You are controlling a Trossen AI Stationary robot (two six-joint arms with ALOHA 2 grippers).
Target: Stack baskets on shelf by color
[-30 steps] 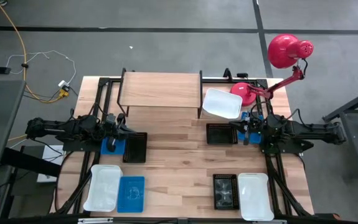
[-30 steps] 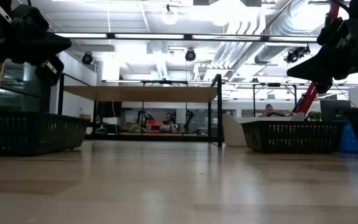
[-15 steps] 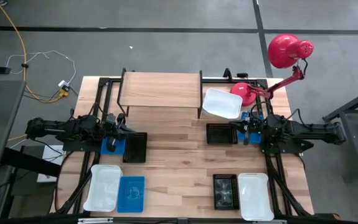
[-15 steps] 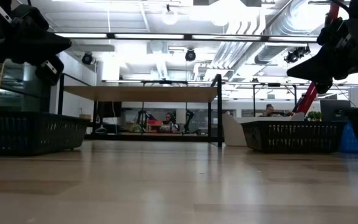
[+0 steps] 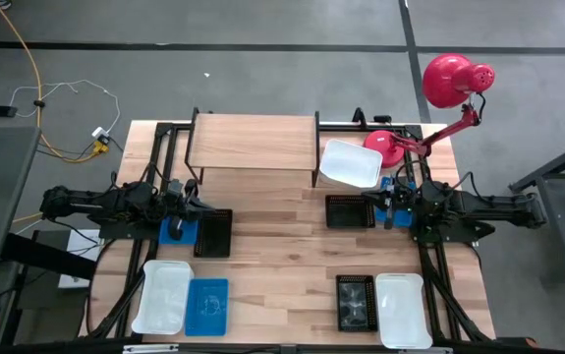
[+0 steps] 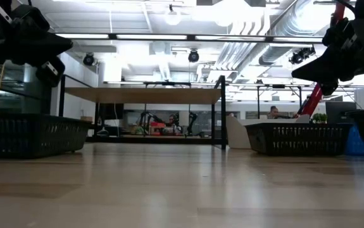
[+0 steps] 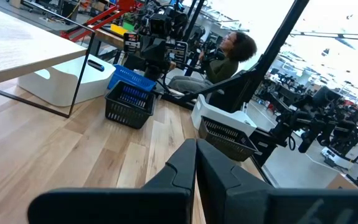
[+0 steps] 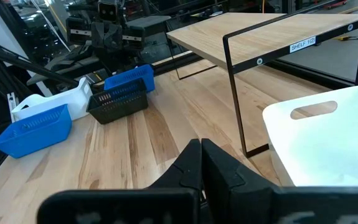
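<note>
Light-wood shelf (image 5: 253, 138) on black metal legs; perforated plastic baskets (image 5: 350, 211)

Bright, even overhead light, ceiling glare (low view), soft shadows, blurred foreground tabletop (image 6: 182, 190).

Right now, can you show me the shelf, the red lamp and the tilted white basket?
shelf (image 5: 253, 138), high view, middle of its wooden top.
red lamp (image 5: 447, 81), high view, its round shade.
tilted white basket (image 5: 351, 163), high view, its inner floor.

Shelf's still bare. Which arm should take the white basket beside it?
Probably right. The right gripper sits nearest that white basket, just right of the shelf; the left gripper waits across the table.
</note>
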